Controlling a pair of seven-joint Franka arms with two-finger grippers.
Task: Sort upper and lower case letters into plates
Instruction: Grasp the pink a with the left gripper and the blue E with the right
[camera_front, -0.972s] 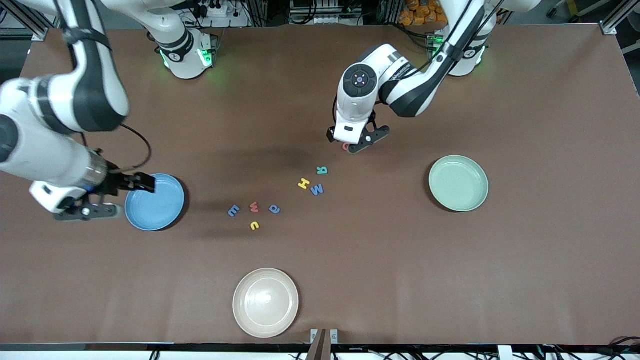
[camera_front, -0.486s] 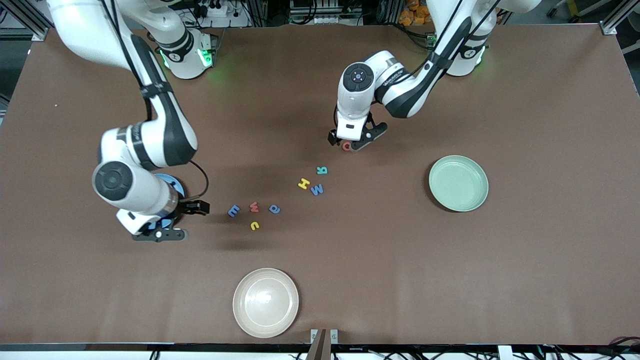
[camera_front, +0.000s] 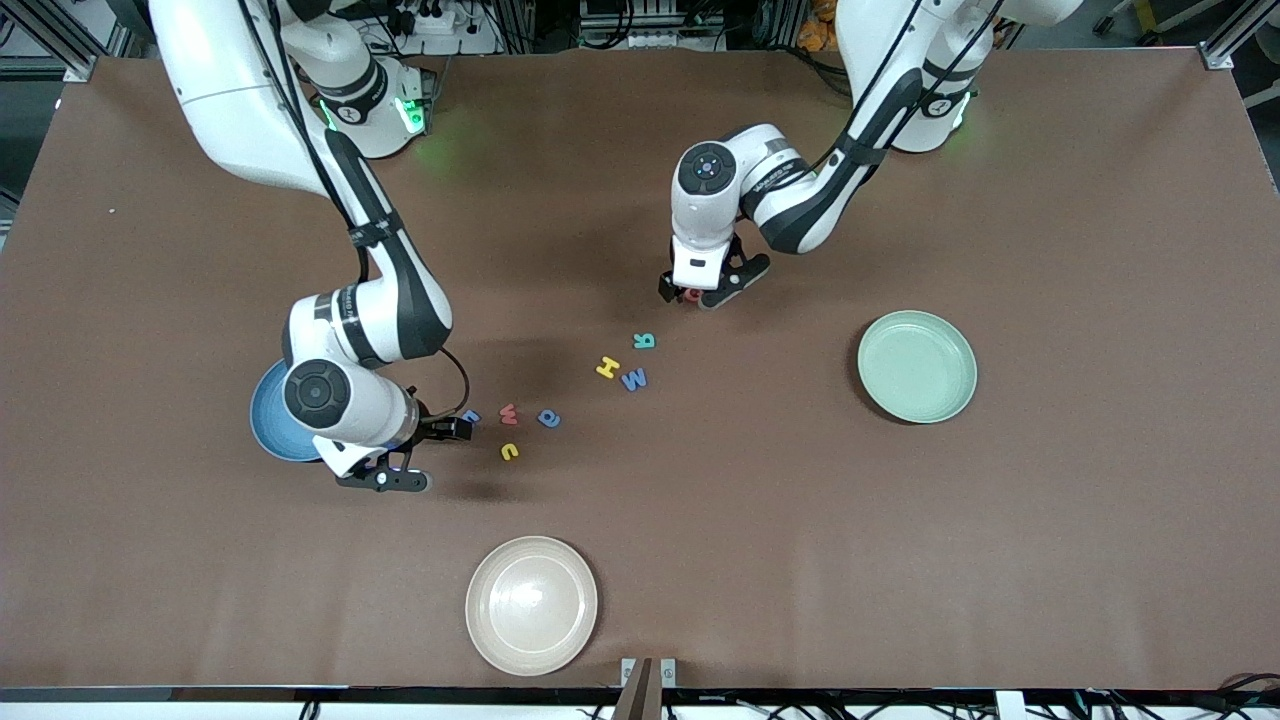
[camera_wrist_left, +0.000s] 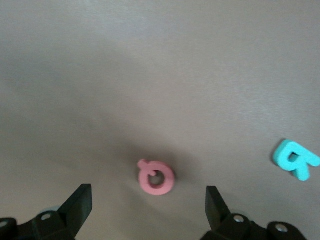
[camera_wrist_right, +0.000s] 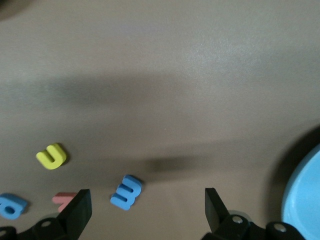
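Several foam letters lie mid-table: teal R (camera_front: 645, 341), yellow H (camera_front: 606, 367), blue M (camera_front: 634, 379), red w (camera_front: 509, 413), blue a (camera_front: 548, 418), a yellow letter (camera_front: 509, 451). My left gripper (camera_front: 697, 292) hangs open low over a red round letter (camera_wrist_left: 156, 178), which lies just ahead of its fingers. My right gripper (camera_front: 428, 456) is open beside the blue E (camera_wrist_right: 126, 192), which lies ahead of its jaws, off centre. The blue plate (camera_front: 266, 425) is partly hidden under the right arm. The mint green plate (camera_front: 917, 366) sits toward the left arm's end.
A cream-beige plate (camera_front: 531, 604) lies near the table edge closest to the front camera. In the right wrist view the blue plate's rim (camera_wrist_right: 305, 195) shows beside one finger. Bare brown table surrounds the letters.
The right arm has swung from over the blue plate toward the letters, stopping by the blue E. The left gripper has settled lower over the red letter. Both stayed open.
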